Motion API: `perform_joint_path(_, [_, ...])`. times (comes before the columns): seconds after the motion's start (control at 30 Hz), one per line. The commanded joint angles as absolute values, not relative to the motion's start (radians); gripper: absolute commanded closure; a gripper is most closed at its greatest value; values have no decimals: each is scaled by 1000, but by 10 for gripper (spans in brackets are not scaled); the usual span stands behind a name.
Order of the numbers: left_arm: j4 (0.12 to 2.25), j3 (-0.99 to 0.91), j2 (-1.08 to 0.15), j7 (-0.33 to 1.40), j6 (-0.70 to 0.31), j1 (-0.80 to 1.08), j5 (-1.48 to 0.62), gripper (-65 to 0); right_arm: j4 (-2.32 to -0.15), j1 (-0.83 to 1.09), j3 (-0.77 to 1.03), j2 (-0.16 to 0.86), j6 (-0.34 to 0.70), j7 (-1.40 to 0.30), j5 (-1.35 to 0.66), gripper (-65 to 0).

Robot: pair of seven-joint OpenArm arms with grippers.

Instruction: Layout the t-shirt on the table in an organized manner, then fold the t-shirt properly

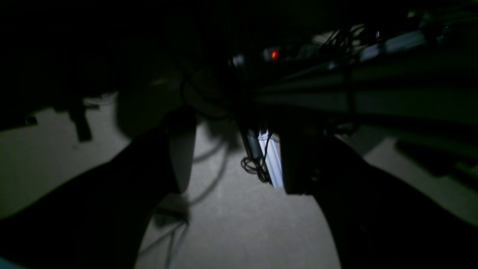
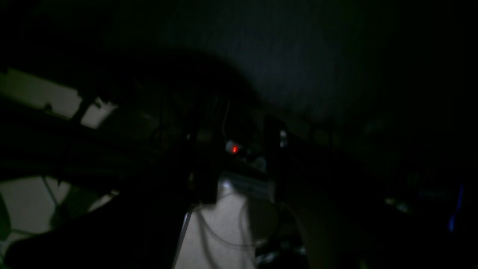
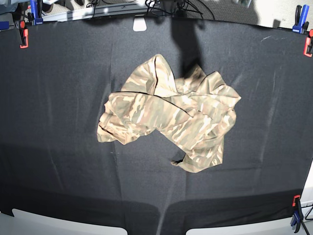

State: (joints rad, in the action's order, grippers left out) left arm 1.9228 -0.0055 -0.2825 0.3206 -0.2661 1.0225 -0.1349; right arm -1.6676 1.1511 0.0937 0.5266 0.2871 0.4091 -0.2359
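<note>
The t-shirt (image 3: 171, 117) lies crumpled in a heap near the middle of the table (image 3: 58, 98), its camouflage fabric bunched and folded over itself. Neither arm shows in the base view. In the dim left wrist view my left gripper (image 1: 235, 149) stands open, its two dark fingers (image 1: 112, 209) wide apart over a pale floor with nothing between them. The right wrist view is very dark. There my right gripper (image 2: 231, 209) shows as two black silhouettes with a lit gap between them, open and holding nothing. No shirt appears in either wrist view.
Orange and blue clamps (image 3: 22, 40) (image 3: 298, 24) (image 3: 295, 215) pin the black cloth at its corners. A small white patch (image 3: 140, 24) sits at the far edge. Cables (image 1: 257, 168), frame rails (image 1: 373, 101) and a red light (image 1: 273, 54) show in the wrist views.
</note>
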Motion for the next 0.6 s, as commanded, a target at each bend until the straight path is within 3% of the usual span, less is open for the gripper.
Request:
perform_joint_path(0.0, [1968,-7,-286,307,-269,1039,-139,-335,-1692,1159,98,534,298,437,-246,-197])
perform_joint_path(0.37, [2122,-6,-275,331,-269,956,-140,-335,-1728,1028,98,519,421,437,-246,-197])
perform_joint_path(0.57, [2122,-6,-261,420,-270,799,-233,-335,-1728,913,98,509,583,433,-246,-197])
